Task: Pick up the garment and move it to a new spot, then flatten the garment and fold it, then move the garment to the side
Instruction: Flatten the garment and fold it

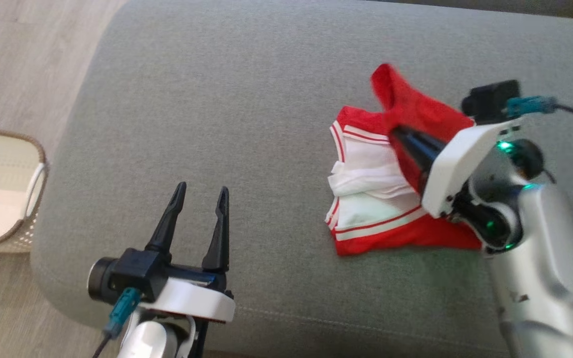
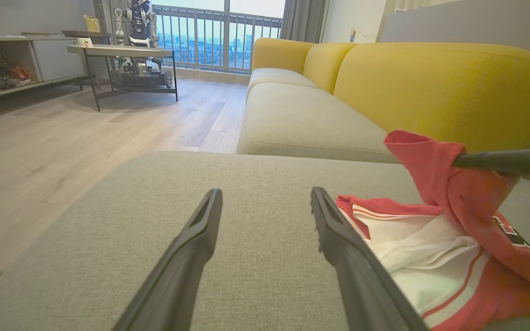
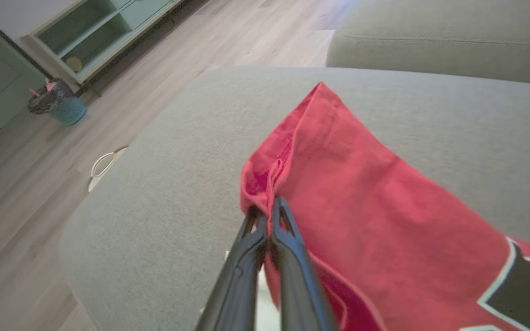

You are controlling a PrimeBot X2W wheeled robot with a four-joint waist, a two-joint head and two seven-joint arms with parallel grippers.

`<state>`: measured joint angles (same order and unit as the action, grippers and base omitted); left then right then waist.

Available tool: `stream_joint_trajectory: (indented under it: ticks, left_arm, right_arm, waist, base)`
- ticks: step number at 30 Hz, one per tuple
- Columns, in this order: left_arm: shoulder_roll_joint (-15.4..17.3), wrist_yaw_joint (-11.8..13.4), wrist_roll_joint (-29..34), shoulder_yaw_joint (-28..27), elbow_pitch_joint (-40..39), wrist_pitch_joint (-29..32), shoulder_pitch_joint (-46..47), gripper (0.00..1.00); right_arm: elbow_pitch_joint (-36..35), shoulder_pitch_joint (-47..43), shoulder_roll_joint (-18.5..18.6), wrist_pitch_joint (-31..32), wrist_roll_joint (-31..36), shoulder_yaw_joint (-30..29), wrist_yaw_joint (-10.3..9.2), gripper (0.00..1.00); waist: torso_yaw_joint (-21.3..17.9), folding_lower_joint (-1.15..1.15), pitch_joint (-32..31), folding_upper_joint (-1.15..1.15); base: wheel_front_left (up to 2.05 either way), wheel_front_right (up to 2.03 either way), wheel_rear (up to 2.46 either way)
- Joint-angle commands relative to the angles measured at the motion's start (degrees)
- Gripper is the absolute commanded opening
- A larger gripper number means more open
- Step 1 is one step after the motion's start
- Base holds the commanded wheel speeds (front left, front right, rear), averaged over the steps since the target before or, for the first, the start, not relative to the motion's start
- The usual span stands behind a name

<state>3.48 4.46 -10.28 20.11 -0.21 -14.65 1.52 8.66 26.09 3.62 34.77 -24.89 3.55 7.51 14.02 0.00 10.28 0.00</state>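
Grey ottoman (image 1: 217, 99) on pale wood floor (image 2: 62, 138); yellow-backed sofa (image 2: 430, 78) beyond; balcony window (image 2: 210, 32) at far left; woven basket (image 1: 15, 243) near left.

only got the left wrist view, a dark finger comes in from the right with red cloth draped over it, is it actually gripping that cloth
Observer: Yes. The right wrist view shows the right gripper shut on a raised fold of the red and white fabric garment.
Operator: my right finger overlaps the cloth on screen, am i touching it
Observer: No. The head view shows the left gripper open and off to the garment's left, with bare grey fabric cushion between them.
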Motion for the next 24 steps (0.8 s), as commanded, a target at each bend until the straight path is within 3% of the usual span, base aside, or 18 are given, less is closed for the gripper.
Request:
stream_joint_trajectory:
  ticks: [1, 13, 14, 15, 16, 20, 24]
  left_arm:
    - [-0.3, -0.2, -0.1, -1.4, -1.7, -0.3, 0.9, 1.0]
    - [-0.5, -0.2, -0.9, -0.3, -1.0, -0.3, 1.0, 1.0]
    - [-0.5, -0.1, -1.0, -0.3, -1.0, -0.3, 1.0, 1.0]
    - [-0.6, -0.1, -1.1, -0.4, -0.9, -0.3, 1.0, 1.0]
    - [-0.6, 0.0, -1.1, -0.4, -0.9, -0.3, 1.0, 1.0]
    - [-0.6, 0.4, -1.1, -0.9, -1.1, -0.3, 0.8, 1.0]
    - [-0.6, 0.9, -0.7, -1.6, -1.9, -0.3, 0.0, 1.0]
  right_arm:
    - [-1.8, 1.1, -0.7, -0.7, -0.6, 1.6, -0.02, 0.0]
    - [8.4, 0.6, -0.7, -6.1, -3.7, 6.9, -0.02, 0.02]
    - [8.9, 0.7, -0.7, -6.3, -4.2, 7.3, -0.02, 0.32]
    - [9.2, 0.9, -0.7, -6.9, -4.7, 7.5, -0.02, 0.85]
    - [9.3, 1.2, -0.7, -7.5, -5.2, 7.4, -0.02, 1.0]
    - [6.9, 3.1, -0.7, -11.7, -7.6, 5.8, -0.02, 1.0]
    - [4.0, 4.7, -0.7, -15.3, -1.7, -2.3, -0.02, 1.0]
  waist:
    - [0.6, 0.0, -0.1, 0.0]
    - [3.0, 0.0, -0.5, 0.0]
    - [2.9, 0.0, -0.5, 0.0]
    - [2.9, 0.0, -0.6, 0.0]
    - [2.8, 0.0, -0.7, 0.0]
    - [1.9, 0.0, -1.1, 0.0]
    - [0.1, 0.0, -1.8, 0.0]
  base:
    - [0.0, 0.0, 0.0]
    - [0.0, 0.0, 0.0]
    - [0.0, 0.0, 0.0]
    - [0.0, 0.0, 0.0]
    - [0.0, 0.0, 0.0]
    - [0.0, 0.0, 0.0]
    - [0.0, 0.0, 0.0]
